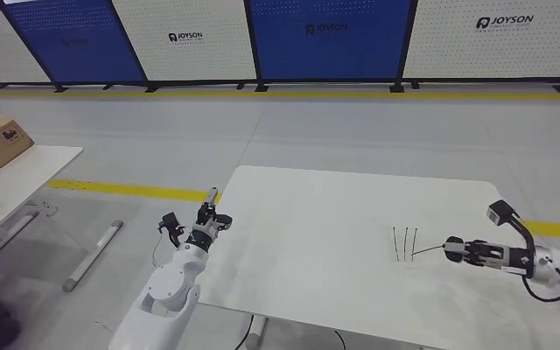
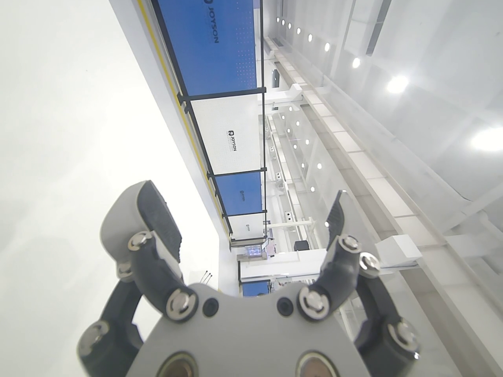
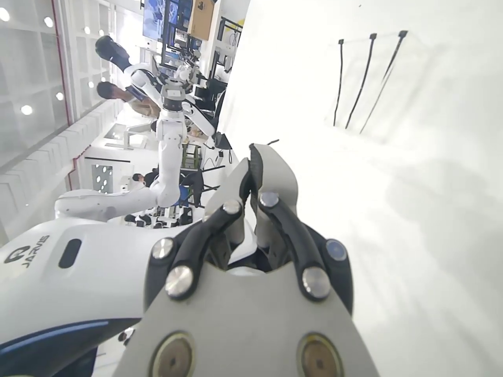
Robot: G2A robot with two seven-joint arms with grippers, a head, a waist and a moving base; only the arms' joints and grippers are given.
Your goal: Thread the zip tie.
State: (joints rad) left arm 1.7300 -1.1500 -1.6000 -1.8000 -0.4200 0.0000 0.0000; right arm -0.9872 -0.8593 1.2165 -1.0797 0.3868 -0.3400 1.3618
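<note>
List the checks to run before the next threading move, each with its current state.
1. Right gripper shut on held zip tie: ok.
2. Left gripper fingers open, nothing between them: ok.
3. Left gripper close to held zip tie: not ok; it sits at the table's opposite edge.
4. Held zip tie's free end clear of the three spare zip ties: cannot tell.
5. Held zip tie's head position: cannot tell.

Blue and white panels (image 1: pixel 328 39) line the far side; at left, a cardboard box (image 1: pixel 12 140) rests on a separate surface (image 1: pixel 39 171).
</note>
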